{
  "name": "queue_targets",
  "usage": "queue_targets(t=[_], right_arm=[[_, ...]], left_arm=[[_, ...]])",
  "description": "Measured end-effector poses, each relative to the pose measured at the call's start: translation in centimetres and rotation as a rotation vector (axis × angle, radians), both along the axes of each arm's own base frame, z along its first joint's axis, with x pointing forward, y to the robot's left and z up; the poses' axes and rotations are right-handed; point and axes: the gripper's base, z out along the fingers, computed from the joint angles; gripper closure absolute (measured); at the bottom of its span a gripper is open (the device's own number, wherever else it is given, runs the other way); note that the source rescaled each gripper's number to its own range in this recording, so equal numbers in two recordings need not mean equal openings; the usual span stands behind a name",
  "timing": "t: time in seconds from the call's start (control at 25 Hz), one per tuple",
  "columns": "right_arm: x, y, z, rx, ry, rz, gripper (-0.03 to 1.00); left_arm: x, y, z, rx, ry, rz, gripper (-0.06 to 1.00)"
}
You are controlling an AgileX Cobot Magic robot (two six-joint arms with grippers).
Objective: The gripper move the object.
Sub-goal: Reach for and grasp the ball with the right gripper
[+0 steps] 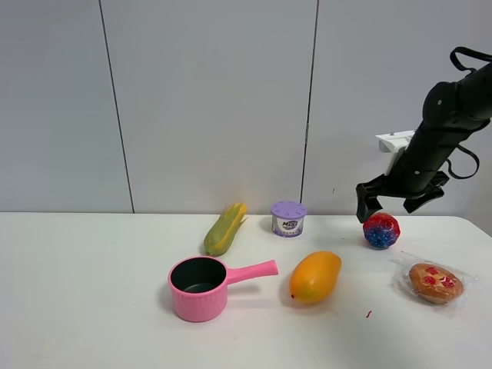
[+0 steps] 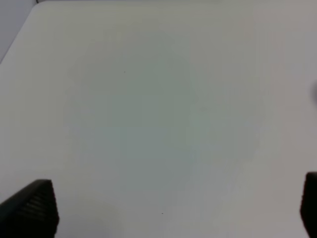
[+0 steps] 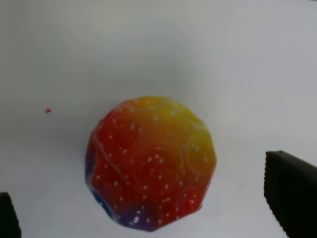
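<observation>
The object, a small bumpy red and blue ball with glittery specks (image 1: 381,231), sits on the white table (image 1: 92,307) at the right. My right gripper (image 1: 390,206) hangs just above it, open, with the ball below the gap between the jaws. In the right wrist view the ball (image 3: 151,163) shows red, yellow and blue, free between the two black fingertips (image 3: 292,193) of that gripper (image 3: 143,198). My left gripper (image 2: 168,203) is open and empty over bare table (image 2: 148,99). It is out of the exterior high view.
A wrapped round pastry (image 1: 435,282) lies right of the ball near the table's edge. An orange-yellow mango (image 1: 315,276), a pink pot with a handle (image 1: 201,287), a corn cob (image 1: 225,227) and a purple-lidded tub (image 1: 288,217) stand to the left.
</observation>
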Motion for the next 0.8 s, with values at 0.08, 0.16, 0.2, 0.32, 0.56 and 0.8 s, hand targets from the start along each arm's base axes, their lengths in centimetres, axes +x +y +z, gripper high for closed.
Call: queue_targets(t=[0.08, 0.16, 0.2, 0.32, 0.56, 0.8], right_arm=[[0.1, 0.0, -0.5, -0.008, 0.002, 0.003, -0.03], [0.3, 0.0, -1.2, -0.009, 0.007, 0.003, -0.03], [0.3, 0.0, -1.6, -0.009, 0.008, 0.003, -0.03], [0.5, 0.0, -2.4, -0.01, 0.015, 0.002, -0.03], [1.0, -0.1, -3.0, -0.01, -0.029, -0.001, -0.03], [1.2, -0.1, -4.5, -0.011, -0.01, -0.002, -0.03]], left_arm=[[0.0, 0.0, 0.0, 0.0, 0.0, 0.0, -0.06], [0.0, 0.0, 0.0, 0.0, 0.0, 0.0, -0.06], [0.0, 0.0, 0.0, 0.0, 0.0, 0.0, -0.06], [0.0, 0.0, 0.0, 0.0, 0.0, 0.0, -0.06], [0.0, 0.0, 0.0, 0.0, 0.0, 0.0, -0.06], [0.0, 0.0, 0.0, 0.0, 0.0, 0.0, -0.06]])
